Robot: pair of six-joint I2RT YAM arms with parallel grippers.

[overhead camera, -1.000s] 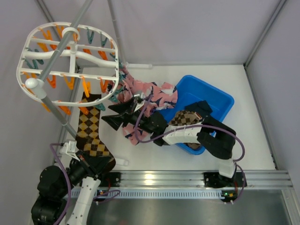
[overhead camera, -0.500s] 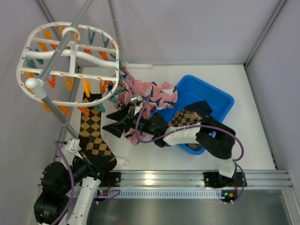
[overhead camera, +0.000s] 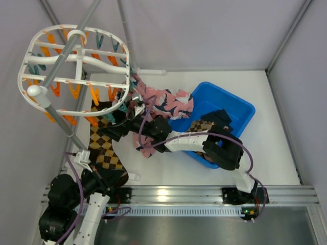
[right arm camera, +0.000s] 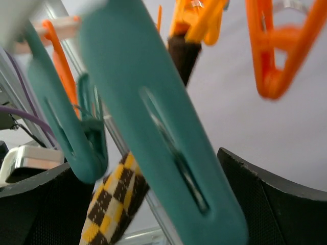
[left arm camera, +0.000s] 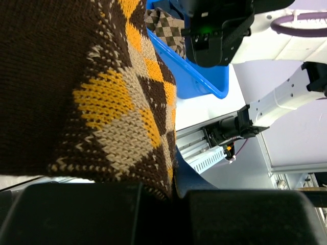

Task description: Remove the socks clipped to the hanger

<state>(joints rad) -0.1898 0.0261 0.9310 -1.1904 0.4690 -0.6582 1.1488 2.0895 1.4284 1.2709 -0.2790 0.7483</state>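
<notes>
The white oval hanger (overhead camera: 30,66) hangs on a grey pole at the upper left. A brown-and-yellow checkered sock (overhead camera: 102,145) hangs from an orange clip on its near edge. My left gripper (overhead camera: 113,178) is shut on the sock's lower end; in the left wrist view the sock (left arm camera: 102,87) fills the left half of the frame above my shut gripper (left arm camera: 176,191). My right gripper (overhead camera: 115,130) is open under the hanger's near edge, and a teal clip (right arm camera: 168,132) stands between its fingers (right arm camera: 278,204). A pink cloth hangs from the hanger's right edge.
A blue bin (overhead camera: 240,109) sits on the white table at the right with another checkered sock (overhead camera: 200,126) in it. The grey pole (overhead camera: 61,56) slants down to the table. Orange clips (right arm camera: 276,56) hang close to the right gripper.
My right gripper has moved left from the pink cloth to the hanger's near edge and now straddles a teal clip. The left gripper still holds the checkered sock.
</notes>
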